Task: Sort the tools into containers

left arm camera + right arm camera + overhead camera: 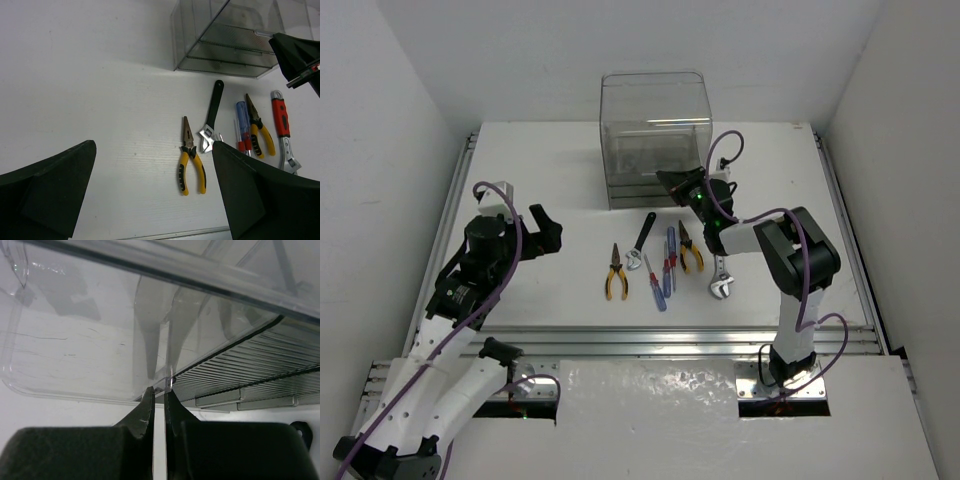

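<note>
Containers (655, 125), lip seemingly in right hand (159, 388)

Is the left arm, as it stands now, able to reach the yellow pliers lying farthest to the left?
Probably yes. The left claw is open and empty, and only bare table lies between it and those pliers. The black-handled wrench lies close on their other side, not in the way.
</note>
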{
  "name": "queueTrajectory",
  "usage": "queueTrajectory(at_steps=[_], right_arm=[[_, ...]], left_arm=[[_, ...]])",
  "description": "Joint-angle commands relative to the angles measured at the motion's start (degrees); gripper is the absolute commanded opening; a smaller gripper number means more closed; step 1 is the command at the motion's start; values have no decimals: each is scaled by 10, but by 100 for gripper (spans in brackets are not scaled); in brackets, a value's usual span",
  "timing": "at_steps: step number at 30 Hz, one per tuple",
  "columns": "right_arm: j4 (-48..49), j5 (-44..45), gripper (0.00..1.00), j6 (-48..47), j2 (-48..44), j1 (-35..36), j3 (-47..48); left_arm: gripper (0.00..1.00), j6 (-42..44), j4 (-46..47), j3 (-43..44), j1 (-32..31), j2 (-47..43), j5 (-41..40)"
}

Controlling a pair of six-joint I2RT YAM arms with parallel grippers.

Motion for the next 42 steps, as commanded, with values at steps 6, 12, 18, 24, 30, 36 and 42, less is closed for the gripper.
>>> queueTrajectory(at_steps=[6,12,18,24,30,36,42], right_arm=[[75,6,0,-4,-35,7,6],[99,-17,0,-11,-72,8,-26],[107,-39,0,-14,-98,8,-47],[121,-48,0,-21,-123,8,-66],[115,-59,0,-34,-148,9,-67],[85,-70,0,-62,-179,8,-61],[43,-74,0,-87,-207,8,-43]], left_arm=[[100,11,35,-1,-3,-8,24],[100,-10,41,27,-2,10,43],[100,-66,96,83,-2,57,100],[100,-128,157,160,-2,139,38],[99,-144,191,272,19,261,43],[73,-138,218,359,53,336,110],[23,-145,239,386,99,389,184]])
